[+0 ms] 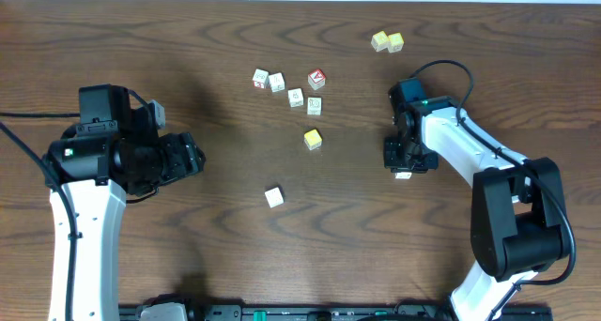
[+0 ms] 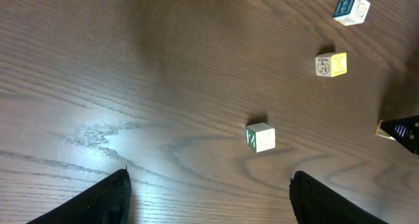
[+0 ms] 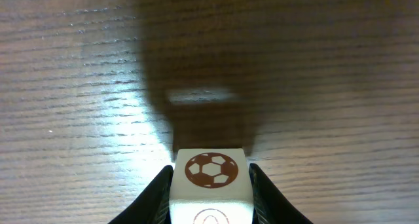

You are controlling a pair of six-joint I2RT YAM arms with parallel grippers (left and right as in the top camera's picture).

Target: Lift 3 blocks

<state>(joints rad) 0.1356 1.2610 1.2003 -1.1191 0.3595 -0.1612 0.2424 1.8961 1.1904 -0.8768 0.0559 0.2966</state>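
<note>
A white block (image 3: 211, 178) with a brown soccer ball on its face sits between the fingers of my right gripper (image 3: 211, 169), which is shut on it. In the overhead view that gripper (image 1: 407, 164) is right of centre, with a sliver of the block (image 1: 403, 175) showing below it. I cannot tell if the block touches the table. A yellow block (image 1: 313, 139) and a white block (image 1: 273, 197) lie loose in the middle. My left gripper (image 1: 195, 155) is open and empty. Ahead of it lie the white block, showing a green face (image 2: 260, 137), and the yellow block (image 2: 330, 64).
A red-faced cube (image 1: 317, 78) and several pale cubes (image 1: 276, 82) lie in a loose row at the back centre. Two plain yellow cubes (image 1: 387, 42) sit at the back right. The table is dark wood (image 1: 188, 58).
</note>
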